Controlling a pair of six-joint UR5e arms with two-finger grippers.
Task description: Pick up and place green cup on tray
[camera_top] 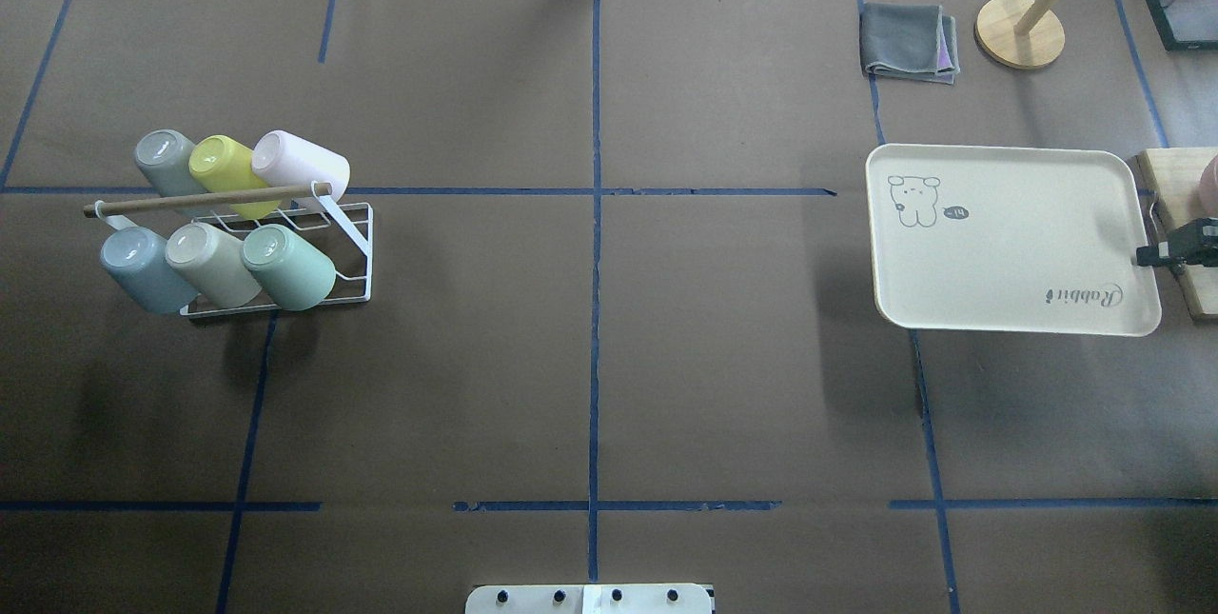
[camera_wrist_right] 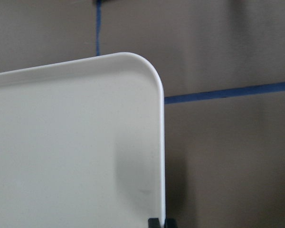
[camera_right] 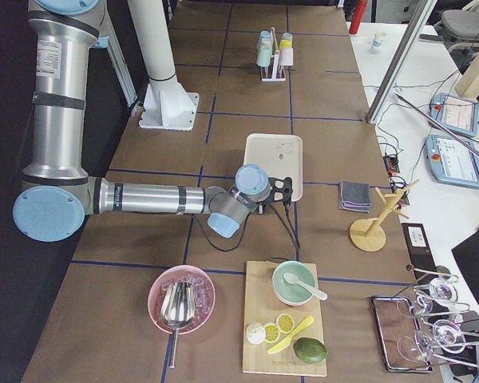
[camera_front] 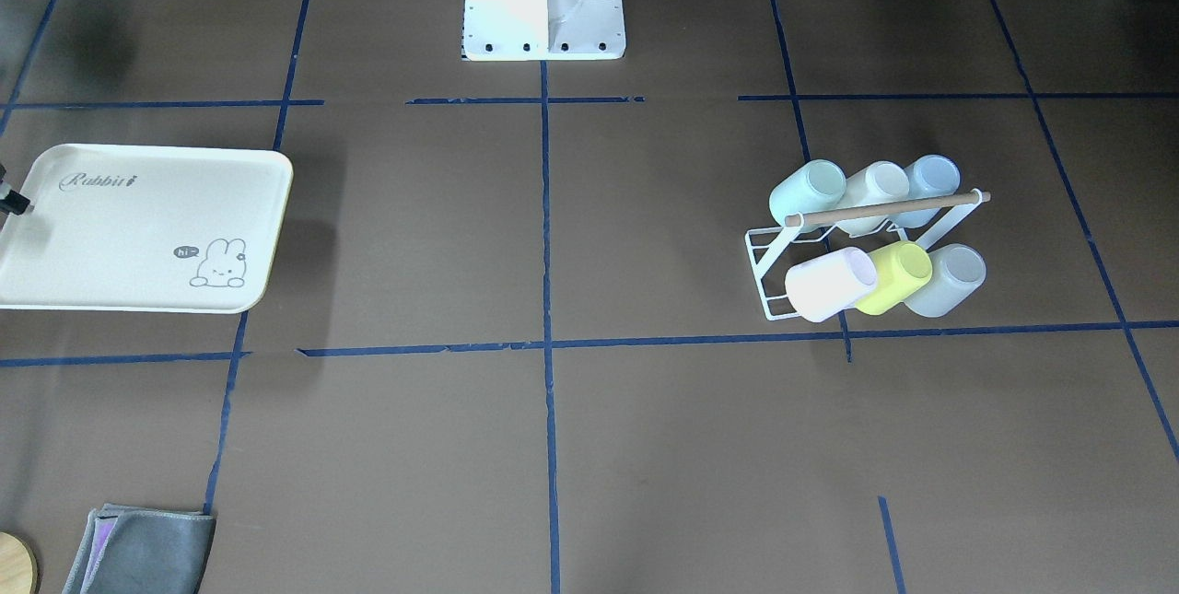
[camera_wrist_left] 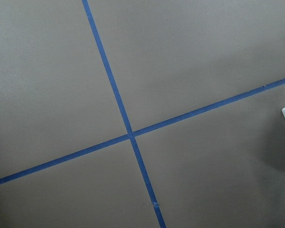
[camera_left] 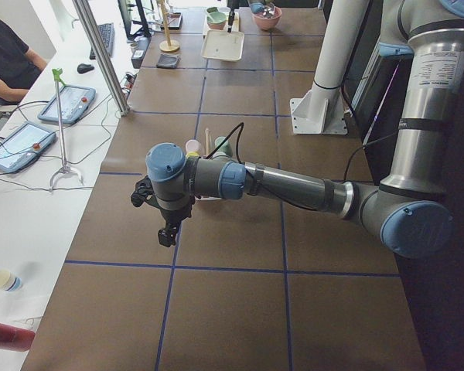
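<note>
A brown-covered table (camera_top: 609, 386) crossed by blue tape lines (camera_top: 595, 309), with the task under way, though no cup has been lifted. The green cup (camera_top: 285, 267), a pale mint one, sits tilted on a peg of a white wire rack (camera_top: 357, 252) near the table's end on the robot's left. It is in the row nearer the robot, at that row's end toward the table's middle, just beside a cream cup (camera_top: 211, 264) and under the rack's wooden bar (camera_top: 205, 199). The tray (camera_top: 1028, 243), cream-white with a bunny drawing, is held bare above the opposite end of the table, well apart from the rack. The left gripper (camera_left: 166, 234) hangs above the table near the rack; only the side view shows it, so I cannot tell whether its fingers are apart or together. Its wrist camera sees only tape lines and one corner of the rack. The right gripper (camera_top: 1145, 258) hovers at the tray's outer edge, its fingertips (camera_wrist_right: 154, 222) closed on the rim and holding the tray. The step in hand looks like moving the tray. Next, the left gripper probably has to move over the rack, come at the green cup clear of the bar and the cream cup, grip it and draw it off along the peg's slant.
</note>
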